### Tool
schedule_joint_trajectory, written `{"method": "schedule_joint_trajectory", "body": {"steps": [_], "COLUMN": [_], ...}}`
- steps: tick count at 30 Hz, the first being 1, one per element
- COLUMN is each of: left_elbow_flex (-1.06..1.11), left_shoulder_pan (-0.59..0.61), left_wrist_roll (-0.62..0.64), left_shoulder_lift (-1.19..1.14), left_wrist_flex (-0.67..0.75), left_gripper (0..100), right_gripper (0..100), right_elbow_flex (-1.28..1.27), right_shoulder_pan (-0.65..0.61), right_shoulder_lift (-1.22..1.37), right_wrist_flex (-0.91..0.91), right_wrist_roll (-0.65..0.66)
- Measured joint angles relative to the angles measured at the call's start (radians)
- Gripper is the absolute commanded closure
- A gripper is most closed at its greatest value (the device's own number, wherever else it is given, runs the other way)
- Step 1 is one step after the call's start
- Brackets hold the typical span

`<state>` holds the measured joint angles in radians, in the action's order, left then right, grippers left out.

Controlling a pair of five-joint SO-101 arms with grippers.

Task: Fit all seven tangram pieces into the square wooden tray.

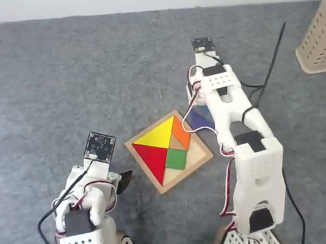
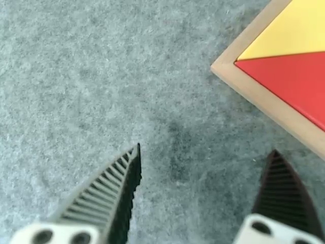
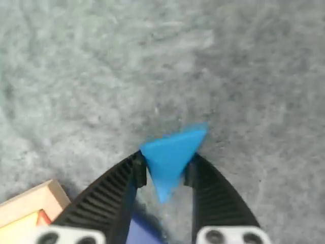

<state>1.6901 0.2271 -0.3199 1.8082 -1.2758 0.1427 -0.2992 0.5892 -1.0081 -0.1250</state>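
**Right end effector [image 3: 165, 163] grips light-blue triangle [image 3: 172, 151] near the wooden tray [image 1: 144, 167]**
Its tips pinch the piece low over the grey bench [image 1: 63, 79], with a dark-blue piece [image 1: 201, 119] close by. The left end effector [image 2: 205, 150] hangs wide open beside the tray's corner. Inside lie a yellow triangle [image 1: 158, 135], red triangle [image 1: 151, 157], orange piece [image 1: 181, 135] and green square [image 1: 176, 159].

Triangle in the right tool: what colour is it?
Light blue triangle; the right wrist view shows it best.

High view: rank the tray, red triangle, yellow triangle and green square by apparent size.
1. wooden tray, largest.
2. red triangle and yellow triangle: they look alike, so unranked.
3. green square, smallest.
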Motion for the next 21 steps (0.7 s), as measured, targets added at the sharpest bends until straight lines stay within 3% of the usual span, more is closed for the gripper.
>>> {"method": "schedule_joint_trajectory", "body": {"steps": [13, 17, 21], "left_elbow_flex": [0.000, 0.000, 0.000], "left_shoulder_pan": [0.000, 0.000, 0.000], "left_wrist_roll": [0.000, 0.000, 0.000], "left_shoulder_lift": [0.000, 0.000, 0.000], "left_wrist_flex": [0.000, 0.000, 0.000], "left_gripper": [65, 65, 65], "right_gripper": [98.0, 91.3, 80.3], "right_elbow_flex": [-0.083, -0.155, -0.155], "right_shoulder_pan": [-0.011, -0.014, -0.015], "right_shoulder_lift": [-0.143, -0.213, -0.229], "right_wrist_flex": [-0.138, -0.117, -0.068], "right_wrist_roll": [-0.074, -0.086, -0.180]}}
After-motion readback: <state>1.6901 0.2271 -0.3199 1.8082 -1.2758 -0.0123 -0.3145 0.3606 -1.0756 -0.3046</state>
